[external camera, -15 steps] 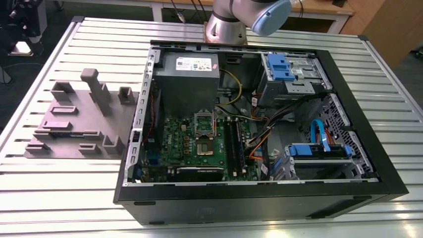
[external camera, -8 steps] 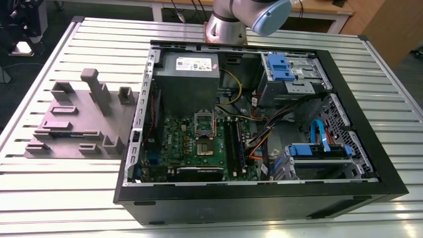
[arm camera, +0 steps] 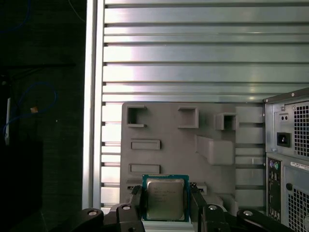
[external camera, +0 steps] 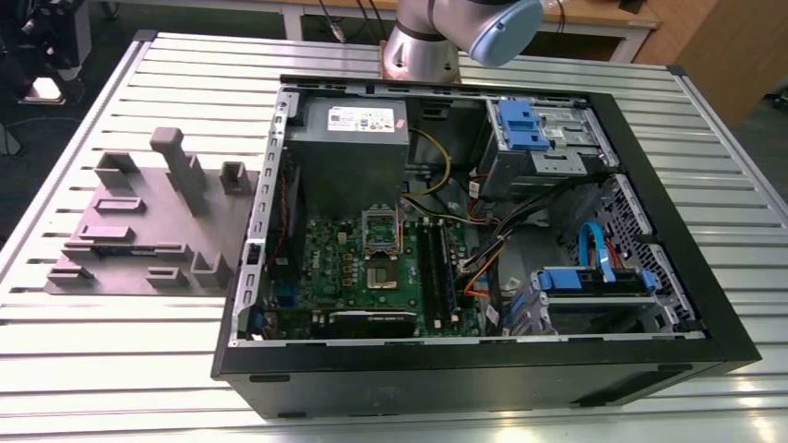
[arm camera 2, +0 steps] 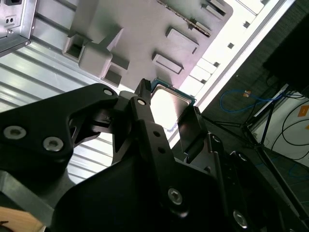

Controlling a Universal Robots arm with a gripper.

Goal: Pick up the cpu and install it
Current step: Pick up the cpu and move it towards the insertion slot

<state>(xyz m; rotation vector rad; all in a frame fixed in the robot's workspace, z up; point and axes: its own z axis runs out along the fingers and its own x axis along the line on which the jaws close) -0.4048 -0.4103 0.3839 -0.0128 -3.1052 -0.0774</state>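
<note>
Cpu (arm camera: pixel 165 197) sits pinched by its edges between the two black fingers of the gripper (arm camera: pixel 165 209). Its metal top is showing, and both wrist views show it against the grey holder tray (arm camera: pixel 164 130). In the exterior view, that tray lies at the left on the slatted table (external camera: pixel 124 351). The open computer case (external camera: pixel 493 378) lies just to its right, with a green board (external camera: pixel 351 268) and socket (external camera: pixel 379 247) inside.

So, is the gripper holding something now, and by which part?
Yes: the gripper holds the cpu by two opposite side edges, between its fingers.
</note>
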